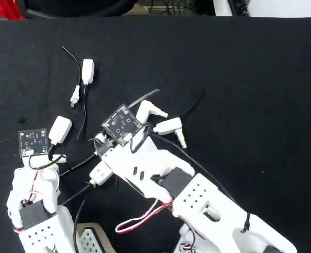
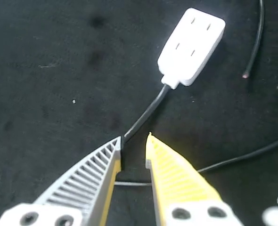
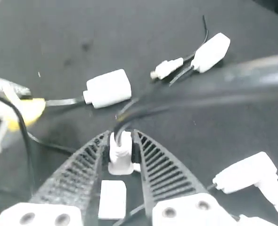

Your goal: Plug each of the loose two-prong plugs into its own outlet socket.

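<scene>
Gripping a white two-prong plug point(image 3: 120, 157) — the right end effector point(image 3: 120, 136) is closed on its body, with the plug's cord rising out between the fingers.
On the black desk point(image 1: 250, 79) the white outlet socket point(image 2: 191, 44) lies just ahead. Its black cord point(image 2: 146, 113) runs into the left end effector point(image 2: 133, 139), whose fingers stand narrowly apart — a second plug point(image 1: 171, 127) lies beside the right arm.

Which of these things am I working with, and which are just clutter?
Job: outlet socket on its cord; plug in the right gripper; angled plug; second angled plug; far white block; small plug beside it.
Lying about: red object beyond the table; tan piece between the arm bases.
</scene>
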You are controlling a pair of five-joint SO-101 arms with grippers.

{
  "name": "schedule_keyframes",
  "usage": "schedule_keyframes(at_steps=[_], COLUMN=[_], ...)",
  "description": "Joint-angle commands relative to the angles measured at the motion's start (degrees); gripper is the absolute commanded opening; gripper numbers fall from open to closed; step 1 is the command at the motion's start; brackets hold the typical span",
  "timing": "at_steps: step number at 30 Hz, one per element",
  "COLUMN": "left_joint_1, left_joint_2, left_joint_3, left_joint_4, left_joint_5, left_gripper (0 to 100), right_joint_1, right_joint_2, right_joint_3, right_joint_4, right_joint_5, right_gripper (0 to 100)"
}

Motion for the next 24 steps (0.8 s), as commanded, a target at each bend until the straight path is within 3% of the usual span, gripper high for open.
schedule_keyframes(at_steps=[1,10,18,24], left_joint_1=[4.4,26.6,29.6,35.7], left_joint_2=[-0.3,-0.3,-0.3,-0.3], left_joint_3=[-5.7,-12.9,-10.0,-14.3], left_joint_4=[1.1,5.9,5.9,5.6], left_joint_5=[-0.3,-0.6,-6.7,1.8], left_gripper=[9,9,10,10], right_joint_1=[0.8,0.8,-0.4,-0.7], right_joint_2=[-2.1,-13.2,-30.2,-24.9], right_joint_3=[-3.3,1.5,8.0,9.2], right_joint_4=[-1.8,-1.8,1.0,1.0], right_joint_5=[-3.2,-11.5,-11.9,-11.9], right_gripper=[1.1,1.1,1.1,1.1])
